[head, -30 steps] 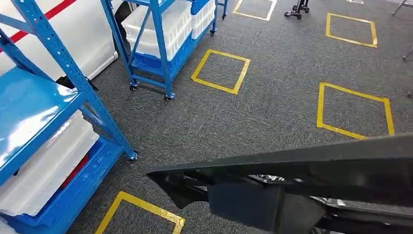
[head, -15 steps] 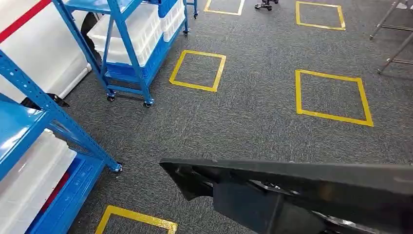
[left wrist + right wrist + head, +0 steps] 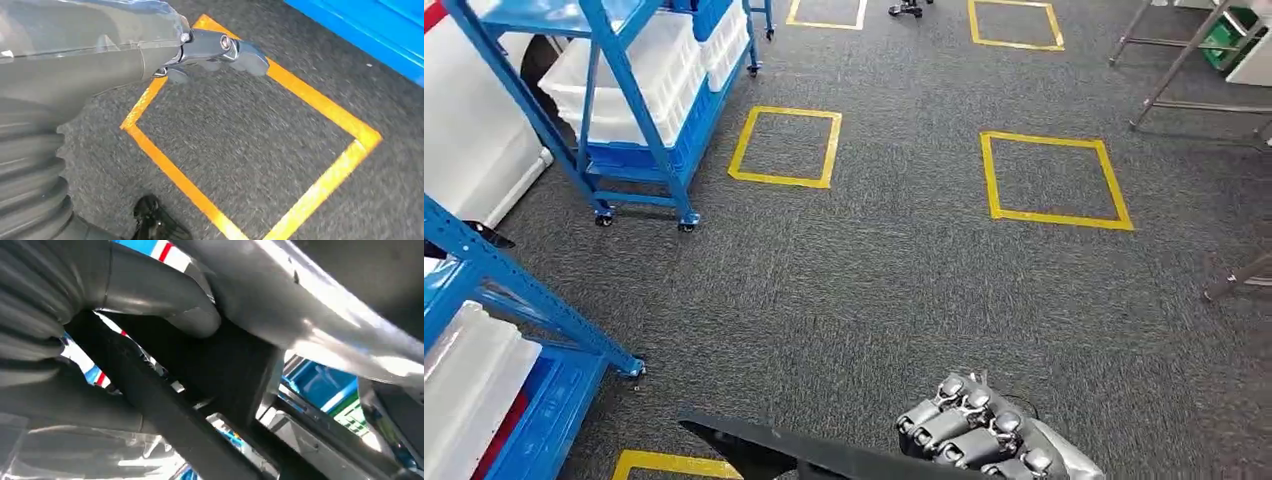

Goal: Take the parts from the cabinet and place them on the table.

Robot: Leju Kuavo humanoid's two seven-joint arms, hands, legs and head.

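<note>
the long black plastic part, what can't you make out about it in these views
- Head view: most of the long black plastic part runs off the bottom edge; only its pointed end shows.
- Head view: the right hand hides where it meets the part.
- Right wrist view: the part is too close to show its outline; the thumb covers some.

Matt black plastic part (image 3: 774,452), rough grey carpet (image 3: 904,260), glossy blue-painted metal racks (image 3: 614,90), smooth white plastic bins (image 3: 639,70), metallic hand (image 3: 974,430).
</note>
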